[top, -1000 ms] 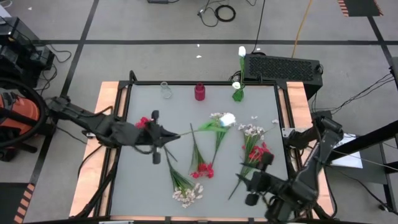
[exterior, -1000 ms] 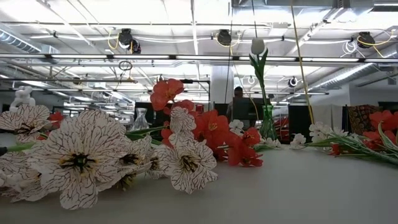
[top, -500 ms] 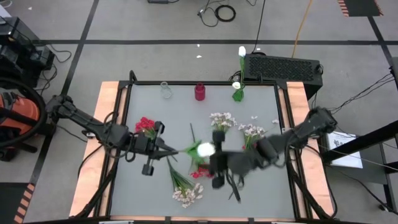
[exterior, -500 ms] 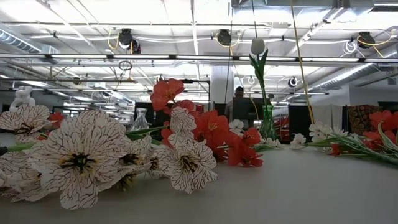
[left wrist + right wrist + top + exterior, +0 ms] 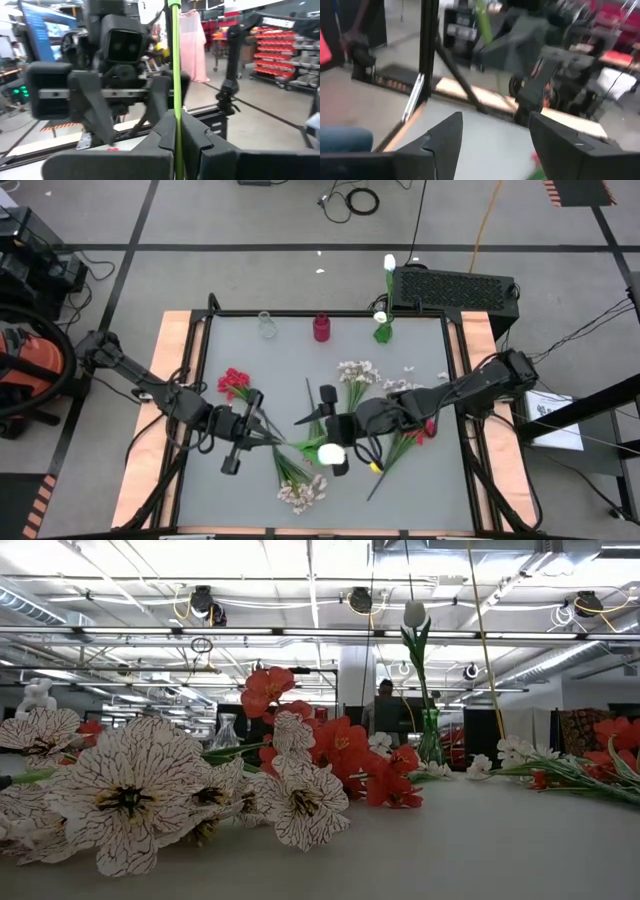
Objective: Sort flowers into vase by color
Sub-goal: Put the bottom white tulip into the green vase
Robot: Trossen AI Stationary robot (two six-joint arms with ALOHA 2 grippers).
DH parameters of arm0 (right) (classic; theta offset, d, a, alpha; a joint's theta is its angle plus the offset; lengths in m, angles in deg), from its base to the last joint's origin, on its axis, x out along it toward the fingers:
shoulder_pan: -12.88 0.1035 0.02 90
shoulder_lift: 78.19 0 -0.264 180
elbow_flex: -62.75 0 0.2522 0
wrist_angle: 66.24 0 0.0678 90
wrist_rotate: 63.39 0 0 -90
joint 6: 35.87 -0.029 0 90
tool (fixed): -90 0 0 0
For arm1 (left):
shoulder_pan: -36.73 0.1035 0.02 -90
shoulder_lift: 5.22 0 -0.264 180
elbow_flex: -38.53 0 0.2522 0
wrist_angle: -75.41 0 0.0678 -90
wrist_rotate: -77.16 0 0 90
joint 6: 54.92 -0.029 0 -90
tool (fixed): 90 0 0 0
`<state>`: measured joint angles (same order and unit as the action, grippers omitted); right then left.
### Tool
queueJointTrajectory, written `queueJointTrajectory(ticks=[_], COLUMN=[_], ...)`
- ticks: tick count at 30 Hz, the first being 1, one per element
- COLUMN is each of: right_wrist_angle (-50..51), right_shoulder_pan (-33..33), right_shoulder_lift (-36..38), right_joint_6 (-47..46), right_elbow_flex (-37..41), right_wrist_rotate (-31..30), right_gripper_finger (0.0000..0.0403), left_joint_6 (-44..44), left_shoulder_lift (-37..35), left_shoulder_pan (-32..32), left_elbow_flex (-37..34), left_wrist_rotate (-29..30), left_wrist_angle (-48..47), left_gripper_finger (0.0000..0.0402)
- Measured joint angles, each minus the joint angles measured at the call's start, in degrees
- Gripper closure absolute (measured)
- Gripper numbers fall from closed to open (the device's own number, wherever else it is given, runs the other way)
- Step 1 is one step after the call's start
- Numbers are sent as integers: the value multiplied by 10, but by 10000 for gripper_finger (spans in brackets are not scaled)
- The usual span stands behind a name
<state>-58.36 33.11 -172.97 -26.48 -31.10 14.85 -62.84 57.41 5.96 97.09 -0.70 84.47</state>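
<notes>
My left gripper (image 5: pixel 258 437) is shut on a white tulip's green stem; its bloom (image 5: pixel 330 452) points toward the table's right. My right gripper (image 5: pixel 330 430) reaches in from the right, open, beneath the bloom and touching nothing. In the left wrist view it stands open (image 5: pixel 127 105) behind the stem. Red flowers (image 5: pixel 234 383), pale blossom stems (image 5: pixel 355 370) and a pale cluster (image 5: pixel 303 493) lie flat on the table. The green vase (image 5: pixel 382 330) holds white tulips. Neither gripper shows in the low view. My left gripper pinches the tulip's stem (image 5: pixel 175 117) between its two shut fingers, near the stem's bare end. It comes level from the table's left, and the stem runs on ahead of the fingers toward the bloom. The bloom is off the table.
A clear glass vase (image 5: pixel 266 325) and a red vase (image 5: pixel 321 328) stand beside the green one at the far edge. More red and pale flowers (image 5: pixel 415 415) lie under the right arm. In the low view, blooms (image 5: pixel 130 795) fill the near left.
The left gripper has moved toward the near edge with the tulip, whose bloom swung from the table's centre-far to centre-near. The right arm has swept from the near right corner toward the table's middle and now faces the left gripper beneath the bloom.
</notes>
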Motion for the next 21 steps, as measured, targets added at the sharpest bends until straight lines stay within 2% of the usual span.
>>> queueJointTrajectory(ticks=[5, 10, 16, 21], right_wrist_angle=[-166, -262, -286, -287], right_shoulder_pan=[24, 42, 49, 47], right_shoulder_lift=[1, -7, -26, -26], right_joint_6=[25, 54, 63, 63], right_elbow_flex=[43, 43, 43, 43], right_wrist_rotate=[2, 2, 32, 29], right_gripper_finger=[181, 181, 189, 246], left_joint_6=[0, 1, 0, 0], left_shoulder_lift=[0, 20, 42, 41], left_shoulder_pan=[-12, -12, 0, 4], left_elbow_flex=[0, 0, 0, 0], left_wrist_rotate=[12, 29, 30, 31], left_wrist_angle=[-10, -9, -3, 6], left_gripper_finger=[391, 391, 391, 391])
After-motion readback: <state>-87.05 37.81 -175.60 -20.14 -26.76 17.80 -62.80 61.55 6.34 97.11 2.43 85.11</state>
